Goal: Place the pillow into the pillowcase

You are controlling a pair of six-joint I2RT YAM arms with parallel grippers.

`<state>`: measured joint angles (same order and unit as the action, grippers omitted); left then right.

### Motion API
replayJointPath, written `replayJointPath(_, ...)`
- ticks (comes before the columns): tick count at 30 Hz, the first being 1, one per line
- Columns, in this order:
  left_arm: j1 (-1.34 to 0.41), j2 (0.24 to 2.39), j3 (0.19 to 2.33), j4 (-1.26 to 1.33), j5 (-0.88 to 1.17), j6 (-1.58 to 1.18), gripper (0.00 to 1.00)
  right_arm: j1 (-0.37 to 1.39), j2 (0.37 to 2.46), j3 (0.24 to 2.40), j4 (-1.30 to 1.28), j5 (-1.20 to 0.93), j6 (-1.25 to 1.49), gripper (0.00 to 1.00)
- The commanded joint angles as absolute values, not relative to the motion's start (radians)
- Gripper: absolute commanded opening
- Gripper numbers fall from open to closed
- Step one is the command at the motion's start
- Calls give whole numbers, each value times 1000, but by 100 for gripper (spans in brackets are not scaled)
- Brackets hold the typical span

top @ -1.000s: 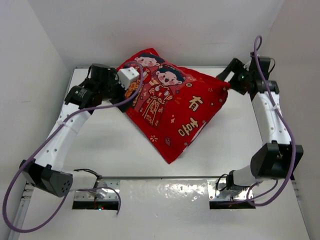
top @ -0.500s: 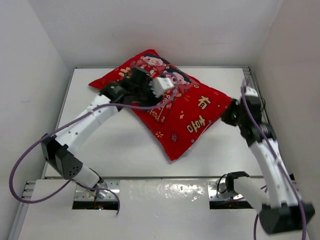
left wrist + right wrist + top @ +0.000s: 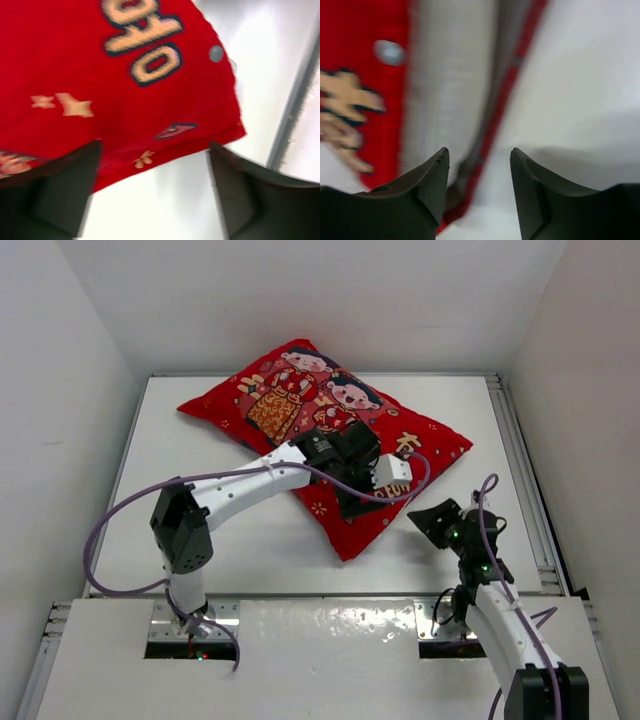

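The red pillowcase [image 3: 300, 405] lies plump and diagonal across the table, one corner pointing toward the near edge. In the right wrist view a strip of the white pillow [image 3: 451, 75] shows in its mouth, between the printed red panel [image 3: 365, 75] and a red hem. Elsewhere the pillow is hidden. My left gripper [image 3: 358, 502] hangs over the case's near corner. In its own view the left gripper [image 3: 155, 147] is open, with red cloth [image 3: 100, 60] and bare table under it. My right gripper [image 3: 428, 519] sits just right of that edge; the right gripper [image 3: 479, 152] is open and faces the hem.
White walls [image 3: 70, 390] close in the left, right and back of the white table [image 3: 220, 530]. A metal rail [image 3: 320, 615] runs along the near edge by the arm bases. A snap button [image 3: 216, 53] shows on the case's edge.
My left arm swung from the far left corner across the pillowcase to its near corner. My right arm pulled back from the far right to the near right. The case shifted and settled flatter.
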<state>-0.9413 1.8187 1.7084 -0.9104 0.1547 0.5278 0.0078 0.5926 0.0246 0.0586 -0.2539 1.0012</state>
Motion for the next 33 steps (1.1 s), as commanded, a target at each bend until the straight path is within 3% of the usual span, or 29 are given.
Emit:
replayJointPath(1,-946,1818,1637,-908,225,489,99,5,621,-74,478,-365,1117,52)
replayJointPath(14,-945,1839,1418,-766,293,390,100,156,894,-9,500,-189,1092,54)
replayJointPath(21,-904,1916,1399,-672,365,313,100,297,1087,29,756,-193,1132,58)
replayJointPath(25,-861,1925,1419,-655,446,313,100,371,1210,31,970,-186,1137,52)
replayJointPath(27,-859,1930,1428,-640,442,319,93,414,1256,54,1035,-175,1137,45)
replayJointPath(28,-848,1949,1436,-621,434,301,70,442,1337,114,1096,-172,1132,29)
replayJointPath(30,-827,1969,1446,-623,434,285,49,458,1350,135,1094,-172,1126,24)
replayJointPath(31,-816,1982,1472,-632,457,264,15,466,1367,158,1088,-167,1115,16)
replayJointPath(32,-805,1989,1483,-647,469,255,2,471,1368,163,1086,-157,1112,12)
replayJointPath(33,-783,2002,1499,-685,483,249,0,477,1365,161,1086,-146,1112,7)
